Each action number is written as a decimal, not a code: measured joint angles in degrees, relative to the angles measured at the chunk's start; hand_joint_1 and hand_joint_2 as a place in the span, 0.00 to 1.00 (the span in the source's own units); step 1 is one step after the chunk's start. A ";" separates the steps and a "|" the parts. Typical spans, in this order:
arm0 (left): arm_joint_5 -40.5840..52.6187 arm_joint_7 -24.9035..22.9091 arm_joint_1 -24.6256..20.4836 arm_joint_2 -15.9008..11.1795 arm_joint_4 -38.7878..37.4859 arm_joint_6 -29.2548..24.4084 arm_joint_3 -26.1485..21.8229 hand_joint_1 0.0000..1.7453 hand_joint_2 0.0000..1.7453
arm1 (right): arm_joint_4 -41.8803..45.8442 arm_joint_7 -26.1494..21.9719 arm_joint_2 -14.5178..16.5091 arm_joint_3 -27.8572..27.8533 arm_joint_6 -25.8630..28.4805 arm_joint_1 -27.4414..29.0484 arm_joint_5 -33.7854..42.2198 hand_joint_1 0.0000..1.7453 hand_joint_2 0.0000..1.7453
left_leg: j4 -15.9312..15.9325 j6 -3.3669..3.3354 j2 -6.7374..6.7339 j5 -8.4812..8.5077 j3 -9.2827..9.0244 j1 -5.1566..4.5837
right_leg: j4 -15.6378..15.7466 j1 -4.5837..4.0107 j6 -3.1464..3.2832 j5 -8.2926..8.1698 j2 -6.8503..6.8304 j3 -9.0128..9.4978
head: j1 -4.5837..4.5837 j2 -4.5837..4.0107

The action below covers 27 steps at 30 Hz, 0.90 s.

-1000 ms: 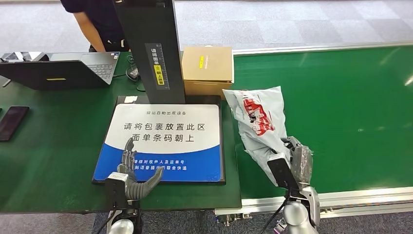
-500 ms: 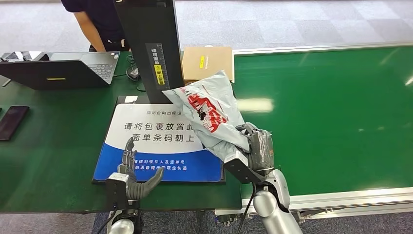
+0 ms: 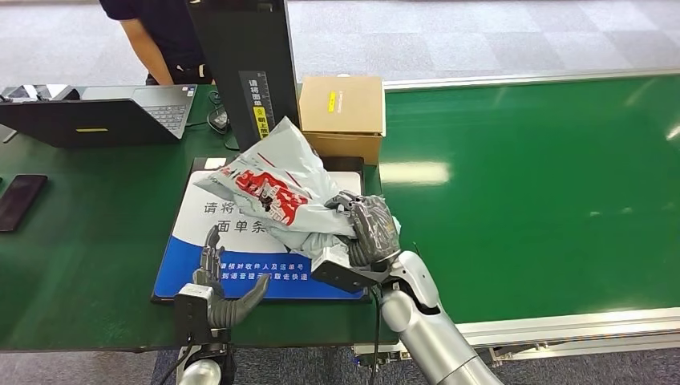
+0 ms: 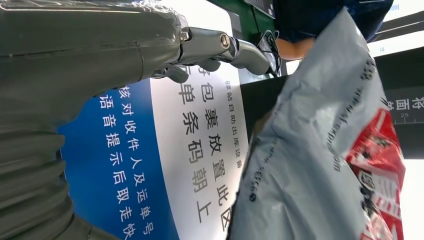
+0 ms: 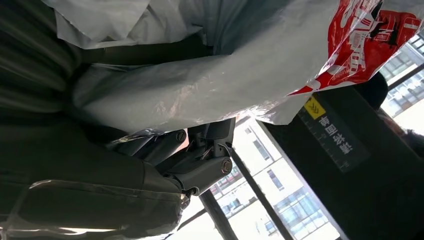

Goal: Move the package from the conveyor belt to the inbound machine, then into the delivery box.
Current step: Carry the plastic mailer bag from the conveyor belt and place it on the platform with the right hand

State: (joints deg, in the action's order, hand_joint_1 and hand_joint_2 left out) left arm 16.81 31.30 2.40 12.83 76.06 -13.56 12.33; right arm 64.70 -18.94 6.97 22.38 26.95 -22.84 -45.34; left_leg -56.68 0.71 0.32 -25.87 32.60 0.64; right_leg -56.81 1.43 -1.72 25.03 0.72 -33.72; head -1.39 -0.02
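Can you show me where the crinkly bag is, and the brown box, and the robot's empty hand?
package (image 3: 277,188), head view, on its grey plastic beside the red print.
cardboard box (image 3: 341,104), head view, middle of its top face.
left hand (image 3: 220,301), head view, middle of the open grey hand.

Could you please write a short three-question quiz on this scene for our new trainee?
1. True or false: the right hand grips the package.
2. The package hangs over: A) the belt B) the blue-and-white pad C) the laptop.
3. Fill in: the left hand holds ____.

Key: 1 true; 2 B; 3 nothing.
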 joint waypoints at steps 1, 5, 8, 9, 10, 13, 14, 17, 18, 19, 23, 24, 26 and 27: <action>-0.01 0.08 0.00 0.00 0.00 -0.21 0.00 0.00 1.00 | -0.96 -0.20 0.00 0.67 0.09 -0.63 -0.16 1.00 1.00 | 0.00 0.00 0.00 0.00 0.00 0.00 | 0.00 0.00 0.00 0.00 0.00 0.00 | 0.00 0.00; -0.08 0.40 0.00 0.00 -0.02 -0.91 0.00 0.00 1.00 | -4.15 -0.45 0.04 2.87 0.12 -2.68 -0.72 1.00 1.00 | 0.00 0.00 0.01 0.00 0.01 0.00 | 0.00 0.00 0.00 0.00 -0.01 -0.01 | 0.00 0.00; -0.19 0.50 -0.01 0.00 -0.02 -1.20 0.02 0.00 1.00 | -6.54 -0.30 0.14 3.90 0.10 -4.38 -1.18 1.00 1.00 | -0.01 0.00 0.01 0.00 0.01 0.00 | 0.00 0.00 0.00 0.00 -0.01 -0.01 | 0.00 0.00; -0.20 0.54 -0.01 0.00 -0.02 -1.28 0.03 0.00 1.00 | -7.14 -0.27 0.19 4.11 0.10 -4.77 -1.24 1.00 1.00 | -0.01 0.00 0.01 0.00 0.01 0.00 | 0.00 0.00 0.00 0.00 -0.02 -0.01 | 0.00 0.00; -0.21 0.57 -0.01 0.00 -0.02 -1.35 0.04 0.00 1.00 | -7.59 -0.26 0.24 4.28 0.10 -5.06 -1.25 1.00 1.00 | -0.01 0.00 0.02 0.01 0.02 0.00 | 0.00 0.00 0.00 0.00 -0.02 -0.01 | 0.00 0.00; -0.24 0.61 -0.01 0.00 -0.02 -1.46 0.04 0.00 1.00 | -8.60 -0.25 0.36 4.66 0.10 -5.62 -1.27 1.00 1.00 | -0.01 0.00 0.01 0.01 0.01 0.00 | 0.00 0.00 0.00 0.00 -0.01 -0.01 | 0.01 0.00; -0.24 0.61 -0.01 0.00 -0.02 -1.48 0.04 0.00 1.00 | -8.87 -0.25 0.38 4.73 0.10 -5.74 -1.28 1.00 1.00 | -0.01 0.00 0.02 0.01 0.02 0.00 | 0.00 0.00 0.00 0.00 -0.02 -0.01 | 0.01 0.00; -0.24 0.61 -0.01 0.00 -0.02 -1.48 0.04 0.00 1.00 | -9.45 -0.25 0.44 4.89 0.10 -5.94 -1.30 1.00 1.00 | -0.01 0.00 0.02 0.00 0.02 0.00 | 0.00 0.00 0.00 0.00 -0.02 -0.01 | 0.00 0.00; -0.24 0.61 -0.01 0.00 -0.02 -1.48 0.04 0.00 1.00 | -9.59 -0.25 0.45 4.94 0.10 -5.98 -1.30 1.00 1.00 | -0.01 0.00 0.02 0.00 0.02 0.00 | 0.00 0.00 0.00 0.00 -0.02 -0.01 | -0.01 0.00; -0.24 0.61 -0.01 0.00 -0.02 -1.49 0.04 0.00 1.00 | -9.73 -0.25 0.45 4.98 0.10 -6.02 -1.31 0.99 1.00 | -0.01 0.00 0.02 0.00 0.02 0.00 | 0.00 0.00 0.00 0.00 -0.02 -0.01 | 0.00 0.00; -0.25 0.50 0.00 0.00 0.00 -1.80 0.04 0.00 1.00 | -10.76 0.66 0.51 5.14 0.27 -6.55 -1.88 0.16 1.00 | -0.01 0.00 0.02 0.00 0.01 0.00 | 0.00 0.00 0.00 0.00 -0.02 -0.01 | -0.01 0.00; -0.21 0.29 0.02 0.00 0.08 -1.98 0.05 0.00 1.00 | -11.54 1.51 0.53 5.22 0.31 -6.97 -2.39 0.00 1.00 | -0.01 0.00 0.02 0.01 0.01 0.00 | 0.00 0.00 0.00 0.00 -0.02 -0.01 | 0.00 0.00; 0.06 -0.55 0.20 0.00 0.56 -2.44 0.11 0.00 1.00 | -13.66 3.34 0.57 5.37 0.18 -7.94 -3.40 0.00 1.00 | -0.01 0.00 0.02 0.01 0.00 0.00 | 0.00 0.00 0.00 0.00 -0.02 0.00 | 0.00 0.00; 0.30 -1.11 0.39 0.00 1.01 -2.68 0.14 0.00 1.00 | -14.87 4.02 0.57 5.40 0.03 -8.33 -3.66 0.00 1.00 | -0.01 -0.01 0.02 0.01 0.00 0.00 | 0.00 0.00 0.00 0.00 -0.02 0.00 | 0.01 0.00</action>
State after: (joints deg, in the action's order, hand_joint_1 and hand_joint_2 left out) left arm 17.10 30.19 2.80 12.83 77.07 -16.24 12.46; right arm 49.83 -14.92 7.54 27.78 26.99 -31.17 -49.00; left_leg -56.68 0.71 0.33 -25.85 32.61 0.64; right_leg -56.80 1.43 -1.72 25.02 0.69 -33.72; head -1.39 -0.02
